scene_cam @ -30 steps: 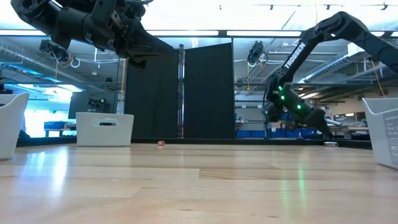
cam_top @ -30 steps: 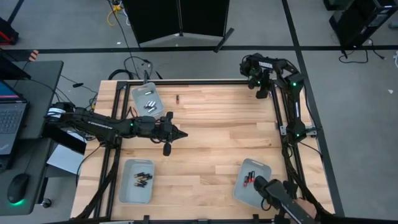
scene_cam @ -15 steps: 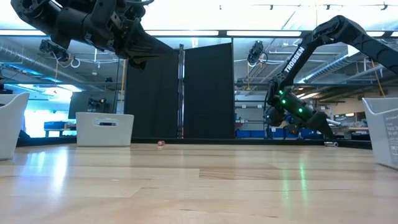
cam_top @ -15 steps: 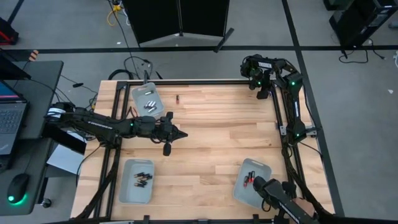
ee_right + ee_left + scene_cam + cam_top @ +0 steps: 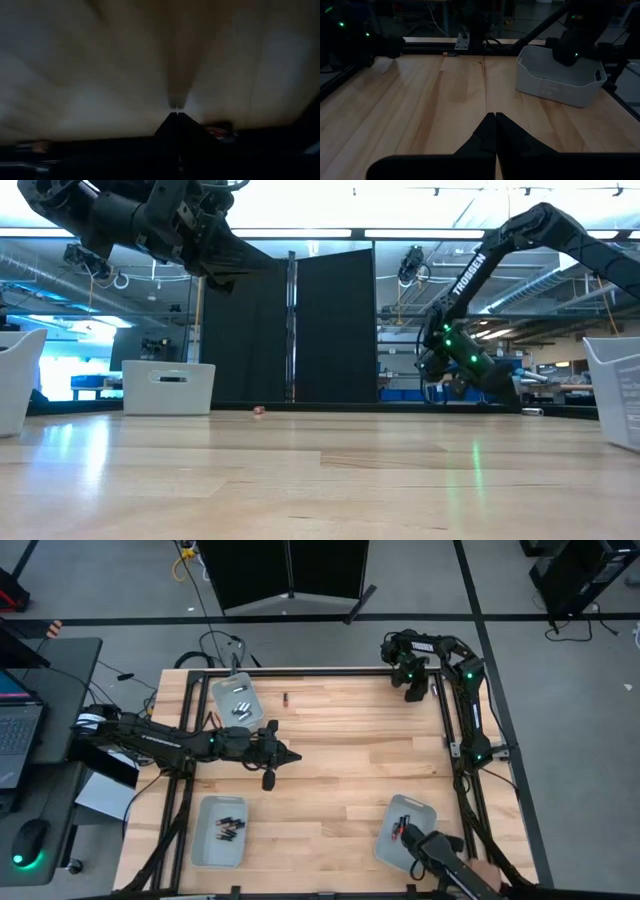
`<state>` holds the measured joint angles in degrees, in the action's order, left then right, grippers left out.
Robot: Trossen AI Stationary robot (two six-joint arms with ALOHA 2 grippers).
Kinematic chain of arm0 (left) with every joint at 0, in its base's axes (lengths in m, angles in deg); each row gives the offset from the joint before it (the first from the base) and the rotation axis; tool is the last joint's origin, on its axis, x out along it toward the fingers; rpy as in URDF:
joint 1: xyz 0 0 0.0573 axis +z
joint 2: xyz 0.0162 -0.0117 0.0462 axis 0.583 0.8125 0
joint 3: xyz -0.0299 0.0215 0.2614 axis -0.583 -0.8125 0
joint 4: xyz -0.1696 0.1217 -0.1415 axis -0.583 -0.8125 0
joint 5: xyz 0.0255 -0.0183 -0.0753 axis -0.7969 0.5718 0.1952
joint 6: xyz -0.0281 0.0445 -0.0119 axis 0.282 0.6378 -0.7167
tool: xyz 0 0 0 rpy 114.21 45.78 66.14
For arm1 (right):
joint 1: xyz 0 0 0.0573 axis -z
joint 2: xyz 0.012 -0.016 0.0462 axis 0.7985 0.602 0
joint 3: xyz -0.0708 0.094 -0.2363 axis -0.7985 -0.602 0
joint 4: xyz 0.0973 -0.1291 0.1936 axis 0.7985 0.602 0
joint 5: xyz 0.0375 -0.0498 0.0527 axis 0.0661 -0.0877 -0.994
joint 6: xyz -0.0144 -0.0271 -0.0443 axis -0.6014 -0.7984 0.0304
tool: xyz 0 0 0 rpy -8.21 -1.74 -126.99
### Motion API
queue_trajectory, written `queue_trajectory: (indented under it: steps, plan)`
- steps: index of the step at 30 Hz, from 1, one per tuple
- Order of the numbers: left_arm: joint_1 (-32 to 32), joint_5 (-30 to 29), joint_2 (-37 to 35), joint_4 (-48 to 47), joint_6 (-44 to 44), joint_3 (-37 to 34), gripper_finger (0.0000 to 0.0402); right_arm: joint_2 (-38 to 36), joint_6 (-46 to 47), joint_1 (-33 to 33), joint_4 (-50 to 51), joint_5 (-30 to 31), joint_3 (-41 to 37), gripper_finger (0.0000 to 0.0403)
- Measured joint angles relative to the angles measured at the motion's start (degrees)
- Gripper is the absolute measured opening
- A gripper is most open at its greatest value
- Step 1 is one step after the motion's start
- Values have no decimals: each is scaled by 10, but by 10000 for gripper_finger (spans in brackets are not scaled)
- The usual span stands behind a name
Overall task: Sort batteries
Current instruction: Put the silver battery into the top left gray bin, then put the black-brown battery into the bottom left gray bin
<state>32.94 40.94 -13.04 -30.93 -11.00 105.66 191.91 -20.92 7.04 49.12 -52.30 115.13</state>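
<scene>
Sort batteries – between picks, both tools shut & empty.
One loose battery (image 5: 285,698) upper-centre on bench (image 5: 340,755); left tool (image 5: 293,755) mid-frame, right tool (image 5: 412,690) upper right. Next, prob.: open, descend on the other loose one, at right rail.

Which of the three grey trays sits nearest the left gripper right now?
The far-left tray, holding silvery batteries. The left gripper hovers just in front of it; the two near-edge trays lie farther off.

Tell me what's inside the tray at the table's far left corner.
The far left tray holds a handful of silvery batteries lying loose on its floor. Its near end sits beside the left arm; nothing visibly covers the contents.
</scene>
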Motion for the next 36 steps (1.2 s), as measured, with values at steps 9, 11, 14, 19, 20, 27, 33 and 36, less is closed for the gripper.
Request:
queue_trajectory:
  steps: [9, 11, 14, 19, 20, 27, 33, 36]
  plan:
    - [0, -12, 0, 0, -1, 0, 5, -81, 71, -12, -16, -37, 0, 8]
    - [0, -12, 0, 0, -1, 0, 5, -97, 113, -8, -22, -9, 0, 8]
    - [0, -12, 0, 0, -1, 0, 5, -104, 174, 6, -30, -2, 0, 17]
    - [0, -12, 0, 0, -1, 0, 5, -105, 268, 32, -34, -10, 0, 59]
    - [0, -12, 0, 0, 0, 0, 5, -105, 278, 34, -41, -11, 0, 69]
    - [0, -12, 0, -2, -2, 0, 5, -105, 332, 32, -65, -8, 0, 126]
    - [0, -12, 0, -2, -2, 0, 5, -105, 327, 23, -22, -7, 0, 140]
    - [0, -12, 0, -2, -2, 0, 5, -110, 368, 6, 18, -17, 0, 130]
